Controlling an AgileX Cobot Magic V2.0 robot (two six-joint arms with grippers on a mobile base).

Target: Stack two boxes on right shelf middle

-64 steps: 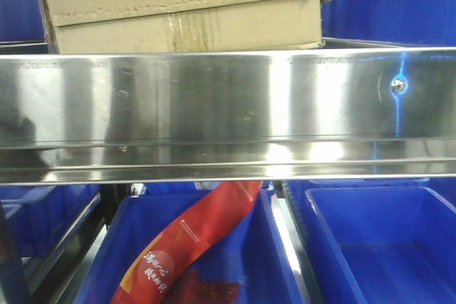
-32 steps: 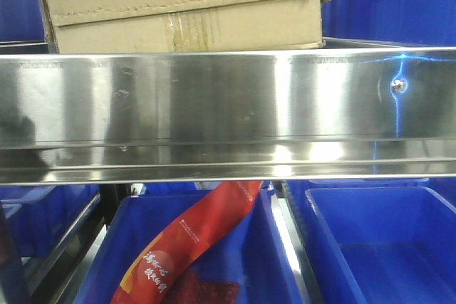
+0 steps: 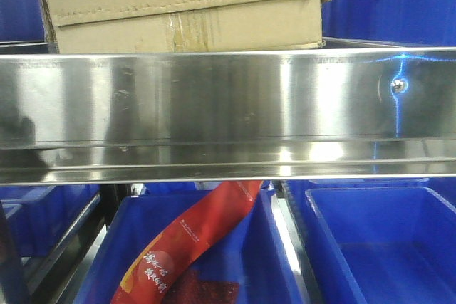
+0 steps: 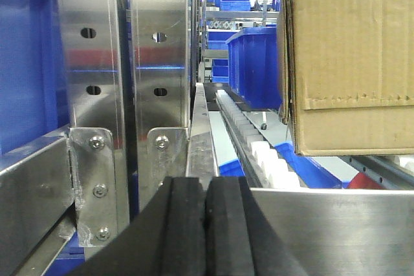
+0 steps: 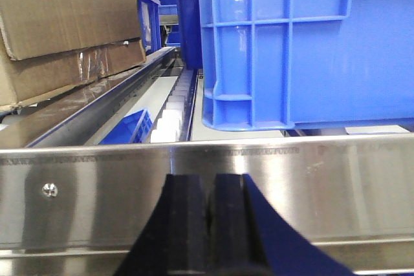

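Both grippers are pressed closed with nothing between the pads. The left gripper (image 4: 206,224) shows its two black pads flat together, and the right gripper (image 5: 212,221) looks the same (no box, no bin, just rubber on rubber). Each one sits low and level, nosing right up against the shiny front rail of the right shelf (image 3: 228,105), pointing straight in over its edge.

Moving outward: one box (image 3: 182,5) rests on that tier, its serrated flap edge facing front and the tape stain on the strip below. From the left wrist it sits off to the right, apart from the gripper; from the right wrist it lies off to the left, with a blue bin (image 5: 291,43) straight ahead. Whether a second carton sits above it, I cannot tell, as the top is cut off.

Risks now. Closed jaws cannot grasp a carton this wide, so any lift probably means squeezing it between both arms, and uneven pressure could twist or drop it. Rising from this height, either wrist could clip the rail. Below, a red pouch (image 3: 192,243) lies in a lower bin.
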